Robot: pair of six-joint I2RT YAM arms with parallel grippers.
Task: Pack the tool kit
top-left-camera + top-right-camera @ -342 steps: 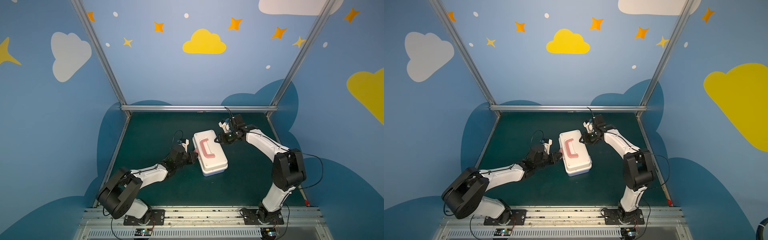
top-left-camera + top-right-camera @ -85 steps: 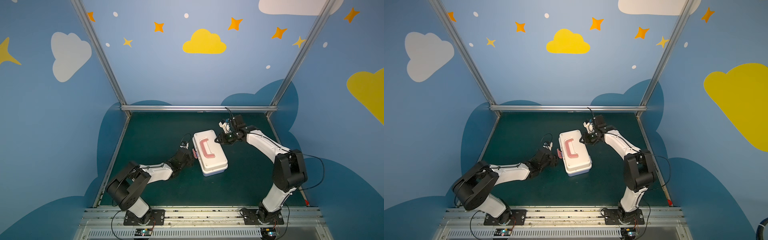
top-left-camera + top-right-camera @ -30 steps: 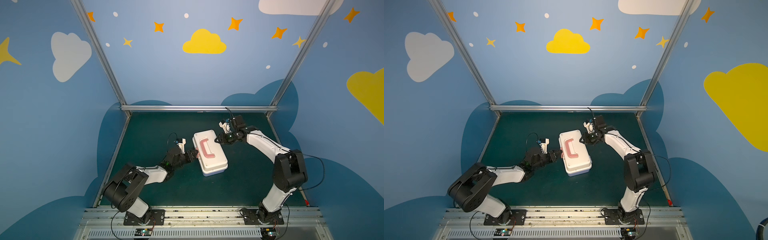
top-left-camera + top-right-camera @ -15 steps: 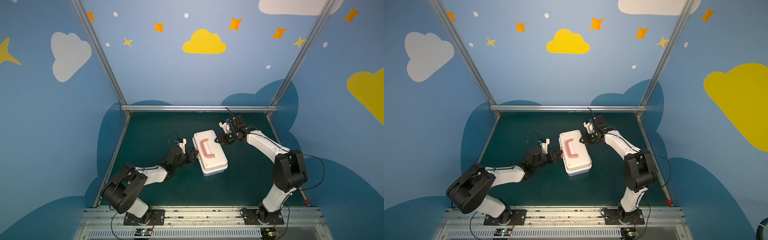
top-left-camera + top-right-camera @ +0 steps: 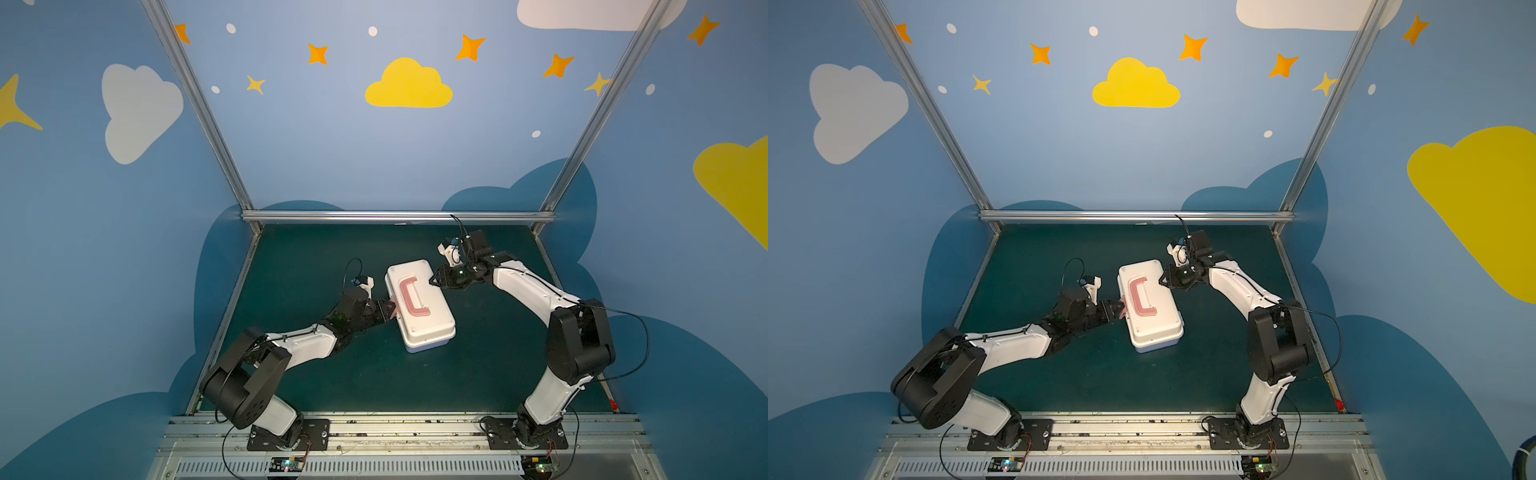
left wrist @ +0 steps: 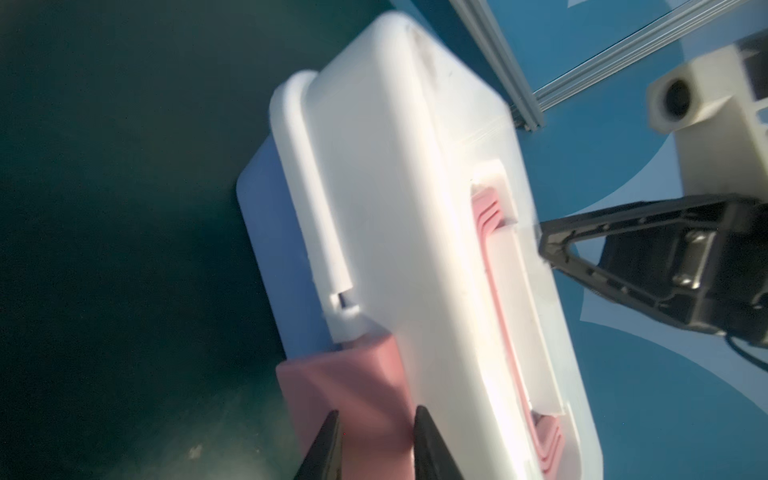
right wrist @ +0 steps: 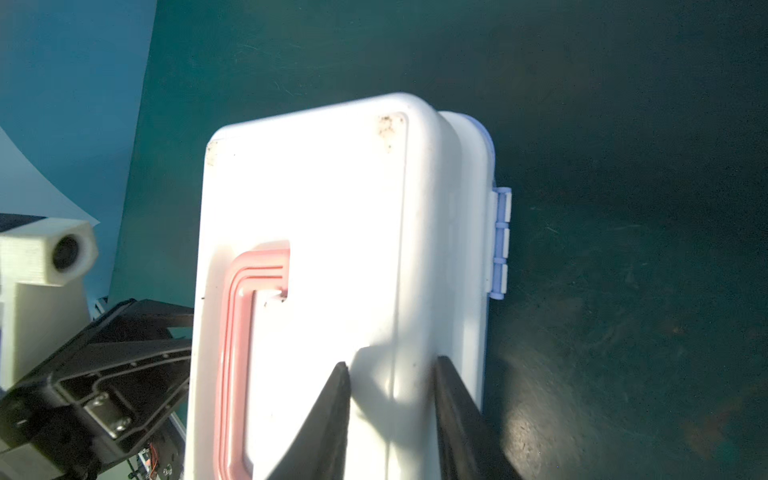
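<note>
The tool kit is a white case that lies with its lid shut on the green table, the pink C-shaped handle flat on top; its inside is hidden. My left gripper is at the case's left long side. Its fingers stand slightly apart, tips against the pink latch, which is wider than the gap. My right gripper rests on the lid near the far right edge, above the lavender hinge. Its jaws are apart and hold nothing.
The green mat ends at a metal frame rail at the back and at slanted posts on both sides. Blue walls close in the cell. Both arm bases stand on the front rail.
Within the last second almost nothing moved. Since a few seconds ago my left arm's elbow swung outward while its gripper turned to the latch. The right arm and the case have stayed put.
</note>
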